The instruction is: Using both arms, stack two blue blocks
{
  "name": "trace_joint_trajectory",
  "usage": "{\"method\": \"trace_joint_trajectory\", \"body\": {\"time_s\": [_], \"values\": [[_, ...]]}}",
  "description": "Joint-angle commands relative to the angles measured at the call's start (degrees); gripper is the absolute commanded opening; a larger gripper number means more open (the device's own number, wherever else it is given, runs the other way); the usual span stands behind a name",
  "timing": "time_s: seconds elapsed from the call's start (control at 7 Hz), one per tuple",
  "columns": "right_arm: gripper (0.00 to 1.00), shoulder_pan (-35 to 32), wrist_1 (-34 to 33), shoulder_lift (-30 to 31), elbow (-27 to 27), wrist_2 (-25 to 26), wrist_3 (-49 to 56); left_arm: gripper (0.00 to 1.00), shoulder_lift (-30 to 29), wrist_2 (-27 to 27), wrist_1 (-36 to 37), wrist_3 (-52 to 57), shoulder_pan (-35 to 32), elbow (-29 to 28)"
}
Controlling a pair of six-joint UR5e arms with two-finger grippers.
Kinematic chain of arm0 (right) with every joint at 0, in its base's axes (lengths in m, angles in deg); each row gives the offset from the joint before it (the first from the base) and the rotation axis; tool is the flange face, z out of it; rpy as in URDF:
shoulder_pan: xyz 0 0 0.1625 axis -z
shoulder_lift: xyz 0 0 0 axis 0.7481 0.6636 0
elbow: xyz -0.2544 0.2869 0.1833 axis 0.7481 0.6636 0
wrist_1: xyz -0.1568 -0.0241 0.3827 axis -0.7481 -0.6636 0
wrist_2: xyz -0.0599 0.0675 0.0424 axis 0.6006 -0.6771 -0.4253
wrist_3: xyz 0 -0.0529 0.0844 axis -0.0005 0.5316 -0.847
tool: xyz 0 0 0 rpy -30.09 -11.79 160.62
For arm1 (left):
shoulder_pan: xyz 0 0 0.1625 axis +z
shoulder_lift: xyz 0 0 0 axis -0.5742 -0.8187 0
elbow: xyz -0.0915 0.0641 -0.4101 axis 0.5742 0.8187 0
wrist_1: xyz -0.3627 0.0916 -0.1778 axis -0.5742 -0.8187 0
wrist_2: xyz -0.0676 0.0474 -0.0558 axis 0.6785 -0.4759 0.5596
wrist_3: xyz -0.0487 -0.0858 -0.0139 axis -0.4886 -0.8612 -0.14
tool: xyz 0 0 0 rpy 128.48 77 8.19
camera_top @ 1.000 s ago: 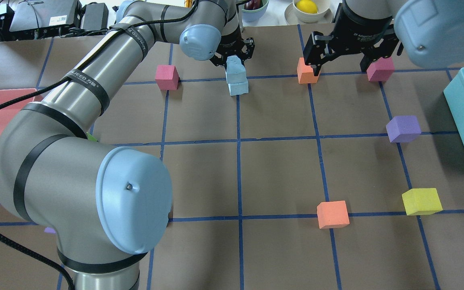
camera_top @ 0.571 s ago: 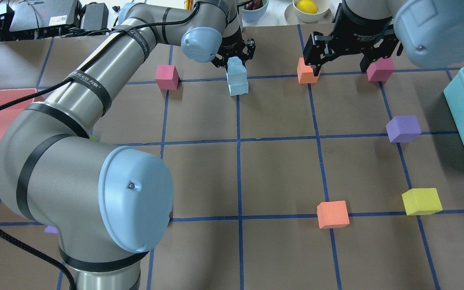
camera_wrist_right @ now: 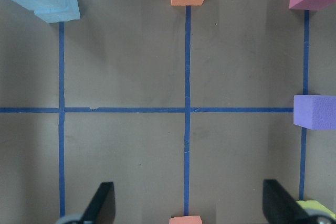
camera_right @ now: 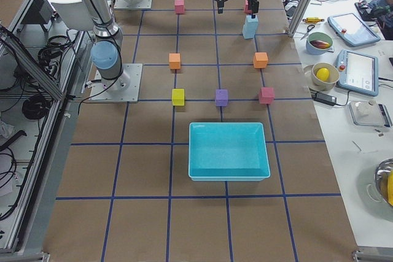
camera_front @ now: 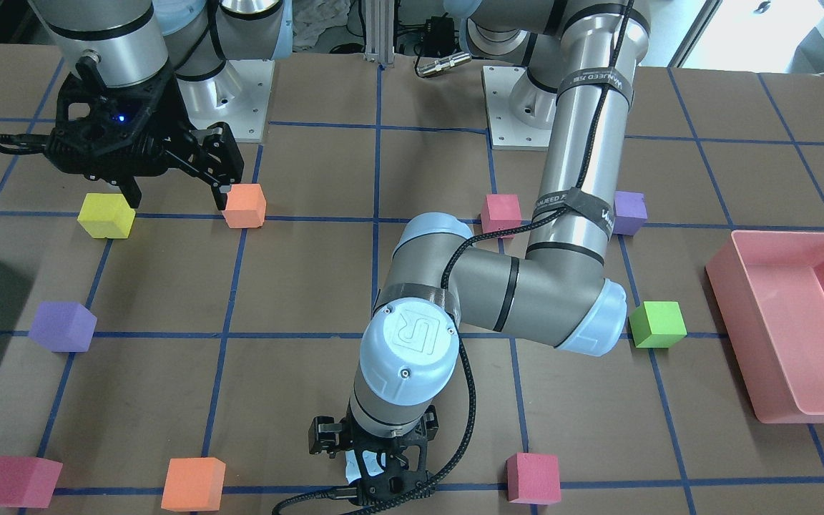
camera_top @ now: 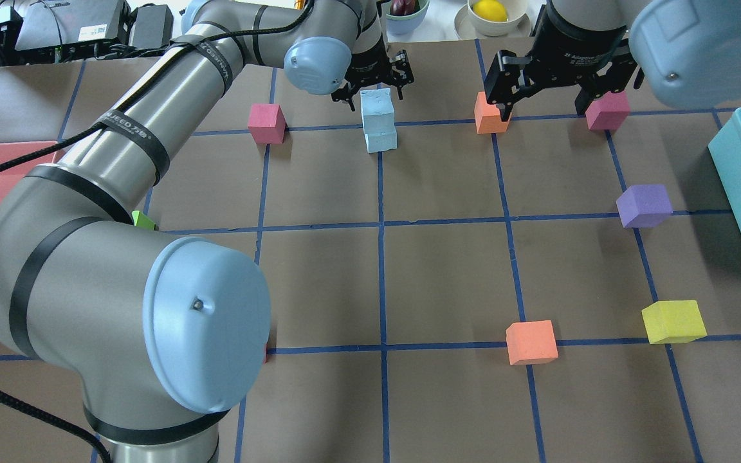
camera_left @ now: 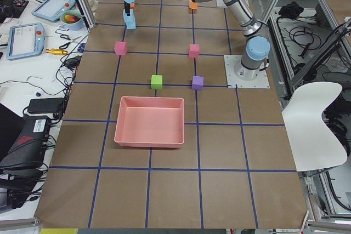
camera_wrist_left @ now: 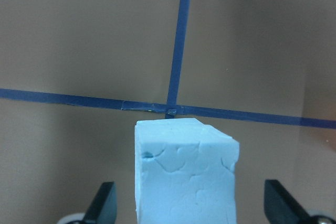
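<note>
Overhead: the blue blocks [camera_top: 379, 122] stand stacked, one on the other, at 12 o'clock on the surface [camera_top: 441, 270]. The left hand [camera_top: 374, 91] hangs over them, spread wide, gripping nothing. The right hand [camera_top: 545, 106], at 1 o'clock, is wide too and empty.
Left wrist: its fingers [camera_wrist_left: 102, 205] flank the upper block [camera_wrist_left: 184, 179] without touching.
Right wrist: the stack sits at 11 o'clock.

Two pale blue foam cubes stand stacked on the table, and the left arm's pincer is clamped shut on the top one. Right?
Not quite. The pale blue foam cubes are stacked, but the left pincer is open, not shut on the top cube: the left wrist view shows its fingers clear of both sides.
</note>
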Motion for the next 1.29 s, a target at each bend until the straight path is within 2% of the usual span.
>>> {"method": "trace_joint_trajectory", "body": {"time_s": [0.0, 0.43, 0.71, 0.86, 1.0, 1.14], "values": [[1.0, 0.0, 0.0, 0.0, 0.0, 0.0, 0.0, 1.0, 8.1, -6.4, -9.7, 16.5, 5.7, 1.3], [1.0, 0.0, 0.0, 0.0, 0.0, 0.0, 0.0, 1.0, 28.2, -6.1, -23.4, 18.9, 8.6, 12.8], [1.0, 0.0, 0.0, 0.0, -0.1, 0.0, 0.0, 1.0, 39.4, -6.6, -25.5, 19.0, 8.8, 21.9], [1.0, 0.0, 0.0, 0.0, -0.1, 0.0, 0.0, 1.0, 42.2, -6.4, -24.7, 19.0, 9.1, 27.0], [1.0, 0.0, 0.0, 0.0, -0.1, 0.0, 0.0, 1.0, 43.3, -6.4, -18.3, 19.1, 9.7, 31.9], [1.0, 0.0, 0.0, 0.0, -0.1, 0.0, 0.0, 1.0, 43.3, -5.2, -11.0, 19.5, 11.7, 33.6]]}}
